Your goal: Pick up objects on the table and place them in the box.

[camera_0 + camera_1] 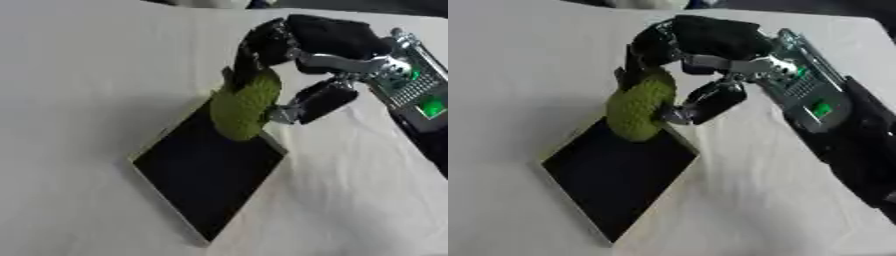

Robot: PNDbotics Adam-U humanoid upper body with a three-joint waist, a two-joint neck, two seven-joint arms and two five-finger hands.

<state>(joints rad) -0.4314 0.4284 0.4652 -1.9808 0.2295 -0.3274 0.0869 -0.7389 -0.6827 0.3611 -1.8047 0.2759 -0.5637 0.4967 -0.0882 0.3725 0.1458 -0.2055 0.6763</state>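
My right hand (302,45) comes in from the upper right and is curled round a bumpy green fruit-like object (244,106), thumb on its right side and fingers over its top. The object hangs above the far corner of a shallow box (159,145) with a black inside and pale rim, which lies askew on the white cloth. The inside of the box shows nothing but black. My left hand shows in neither view.
A white cloth (79,75) covers the table, with folds to the right of the box. My right forearm (815,100), with a lit green panel, crosses the upper right. Dark shapes lie along the far edge.
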